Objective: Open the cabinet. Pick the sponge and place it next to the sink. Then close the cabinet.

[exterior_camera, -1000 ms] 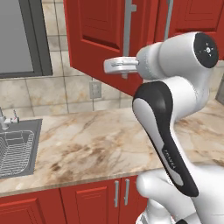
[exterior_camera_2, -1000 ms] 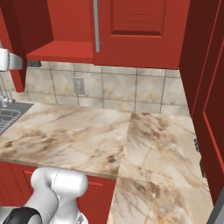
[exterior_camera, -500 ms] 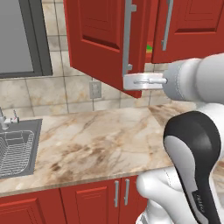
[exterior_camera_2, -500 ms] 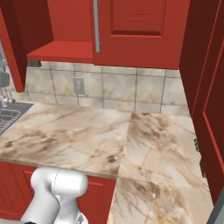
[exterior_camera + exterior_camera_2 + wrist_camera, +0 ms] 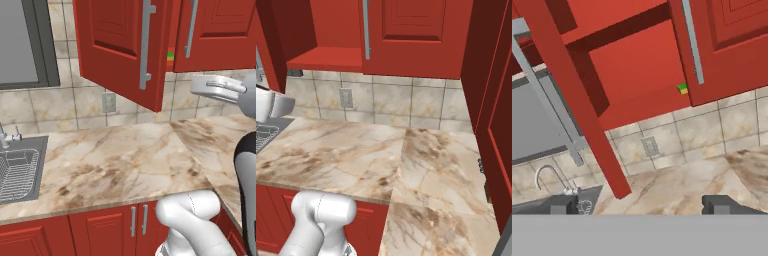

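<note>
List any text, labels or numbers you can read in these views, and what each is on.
None: nothing readable shows in the pictures.
The cabinet doors are plain red panels, no lettering.
The sponge carries no mark.
The wall outlet is blank, and the sink bears no stamp.

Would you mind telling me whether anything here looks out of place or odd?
Nothing looks spilled or damaged. The glossy red wall cabinet has its left door swung open over the marble counter, and a small green-and-yellow sponge sits on its shelf, half hidden by the closed right door. That is an odd place for a sponge.
</note>
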### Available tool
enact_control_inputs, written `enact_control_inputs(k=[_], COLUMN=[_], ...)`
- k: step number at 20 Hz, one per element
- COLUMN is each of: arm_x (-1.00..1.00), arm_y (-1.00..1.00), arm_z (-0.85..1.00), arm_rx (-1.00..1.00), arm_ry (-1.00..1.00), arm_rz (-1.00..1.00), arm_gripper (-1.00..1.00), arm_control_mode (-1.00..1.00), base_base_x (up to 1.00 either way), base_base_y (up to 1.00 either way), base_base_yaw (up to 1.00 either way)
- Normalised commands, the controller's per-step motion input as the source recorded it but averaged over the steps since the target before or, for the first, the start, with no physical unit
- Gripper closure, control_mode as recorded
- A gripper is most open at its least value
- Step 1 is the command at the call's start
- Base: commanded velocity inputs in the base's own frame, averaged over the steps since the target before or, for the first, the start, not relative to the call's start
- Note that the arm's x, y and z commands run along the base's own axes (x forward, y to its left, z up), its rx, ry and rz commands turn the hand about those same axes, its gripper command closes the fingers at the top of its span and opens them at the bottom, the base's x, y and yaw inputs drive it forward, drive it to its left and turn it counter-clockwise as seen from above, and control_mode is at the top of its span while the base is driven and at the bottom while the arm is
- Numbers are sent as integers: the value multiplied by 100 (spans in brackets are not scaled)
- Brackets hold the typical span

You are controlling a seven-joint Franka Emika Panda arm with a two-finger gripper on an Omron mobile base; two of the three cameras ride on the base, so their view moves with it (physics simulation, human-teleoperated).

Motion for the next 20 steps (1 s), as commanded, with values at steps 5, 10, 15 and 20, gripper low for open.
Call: enact_control_inputs(k=[5,10,15,20], arm_x=[5,35,45,64], arm_y=[-43,-30,-1,0], arm_z=[11,0,-2,-2], arm_rx=[36,30,4,10], arm_ry=[0,2,17,12], arm_rz=[-1,0,2,11], arm_gripper=[-100,-100,-100,-100], arm_control_mode=[-100,-100,-100,-100], base_base_x=[0,0,0,0], base_base_y=[0,0,0,0], base_base_yaw=[0,0,0,0])
